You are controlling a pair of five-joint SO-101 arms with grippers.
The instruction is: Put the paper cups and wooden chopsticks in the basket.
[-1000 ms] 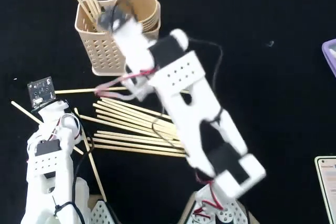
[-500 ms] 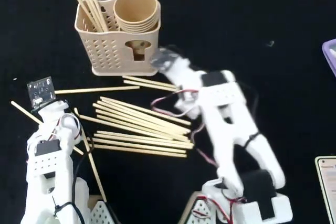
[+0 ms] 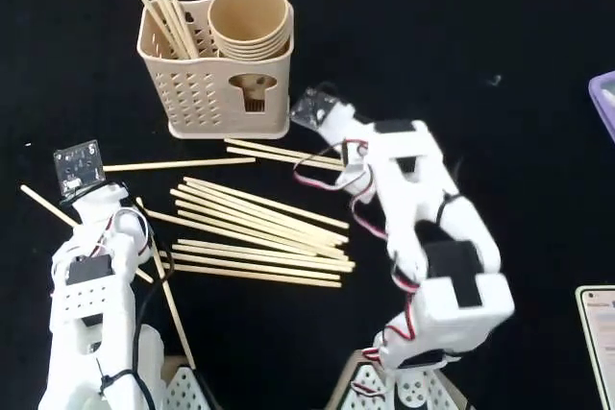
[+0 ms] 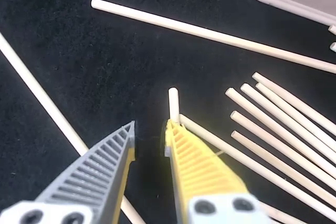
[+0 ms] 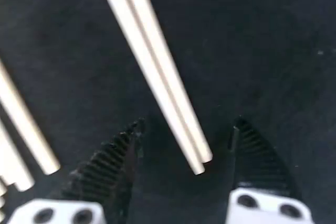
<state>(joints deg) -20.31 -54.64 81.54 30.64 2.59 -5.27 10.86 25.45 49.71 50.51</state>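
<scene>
Cups (image 3: 252, 14) stacked in basket (image 3: 192, 93); chopsticks (image 3: 258, 258) scattered beside.

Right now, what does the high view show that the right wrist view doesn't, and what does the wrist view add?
High view: the basket holding stacked paper cups and a few chopsticks, the loose chopstick pile on the table, and the left arm. Right wrist view: the right gripper, open, its tips either side of the end of a chopstick pair. Shared: that pair, lying near the basket's base.

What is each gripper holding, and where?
Nothing. The right gripper is open around the ends of two chopsticks; the left gripper is mostly closed, empty.
</scene>
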